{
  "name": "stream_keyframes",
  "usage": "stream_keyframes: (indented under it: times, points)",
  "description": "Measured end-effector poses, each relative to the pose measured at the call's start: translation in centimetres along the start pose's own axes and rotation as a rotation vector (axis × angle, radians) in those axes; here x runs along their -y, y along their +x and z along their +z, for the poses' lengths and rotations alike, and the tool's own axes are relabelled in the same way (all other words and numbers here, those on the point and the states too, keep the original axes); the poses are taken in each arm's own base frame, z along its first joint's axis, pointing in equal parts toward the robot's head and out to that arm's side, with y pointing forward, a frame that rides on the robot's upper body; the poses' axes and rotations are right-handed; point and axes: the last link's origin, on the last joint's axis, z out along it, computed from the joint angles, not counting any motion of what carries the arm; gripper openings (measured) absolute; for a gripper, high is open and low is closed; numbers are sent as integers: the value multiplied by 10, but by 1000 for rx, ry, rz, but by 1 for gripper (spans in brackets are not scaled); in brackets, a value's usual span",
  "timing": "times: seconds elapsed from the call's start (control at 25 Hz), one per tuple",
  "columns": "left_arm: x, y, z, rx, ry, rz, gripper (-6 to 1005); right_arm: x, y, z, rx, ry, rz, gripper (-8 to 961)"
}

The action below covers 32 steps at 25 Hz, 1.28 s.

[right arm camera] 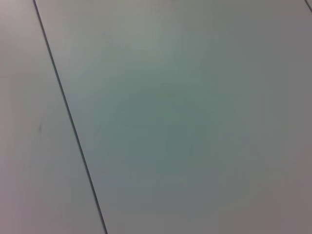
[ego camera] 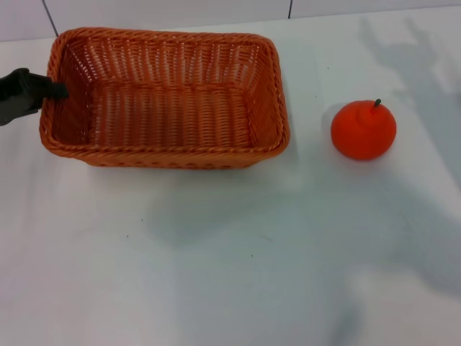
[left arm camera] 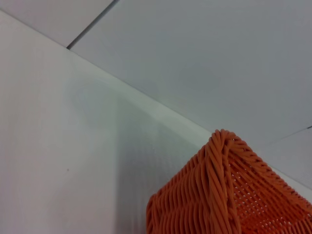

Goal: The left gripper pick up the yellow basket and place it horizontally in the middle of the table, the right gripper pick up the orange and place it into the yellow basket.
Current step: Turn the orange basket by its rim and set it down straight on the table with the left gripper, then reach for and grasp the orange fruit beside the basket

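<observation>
The yellow basket (ego camera: pixel 166 101), an orange-brown wicker rectangle, lies lengthwise on the white table (ego camera: pixel 216 274), left of centre and towards the back. It is empty. My left gripper (ego camera: pixel 52 91), a black claw, is at the rim of the basket's left short side and touches it. One basket corner (left arm camera: pixel 229 195) shows in the left wrist view. The orange (ego camera: pixel 363 130), with its dark stem up, stands on the table to the right of the basket, about a hand's width away. My right gripper is out of view; its wrist view shows only grey panels.
A wall of light panels with dark seams (ego camera: pixel 50 18) runs behind the table's far edge. Arm shadows (ego camera: pixel 418 65) fall on the right side of the table. White tabletop stretches in front of the basket and the orange.
</observation>
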Motion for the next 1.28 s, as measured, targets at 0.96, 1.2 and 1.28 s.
stream_keyframes:
  times: [0.96,1.2,1.28]
  points:
    - [-1,0,0,-36,38,84,674,1,0,2,0,5,-10,830]
    - [4,15,-15,-210,148,227,870,2,0,3,-2,8,-9,827]
    - [6,22,-23,-313,174,271,881,4,-1,5,3,18,-10,826]
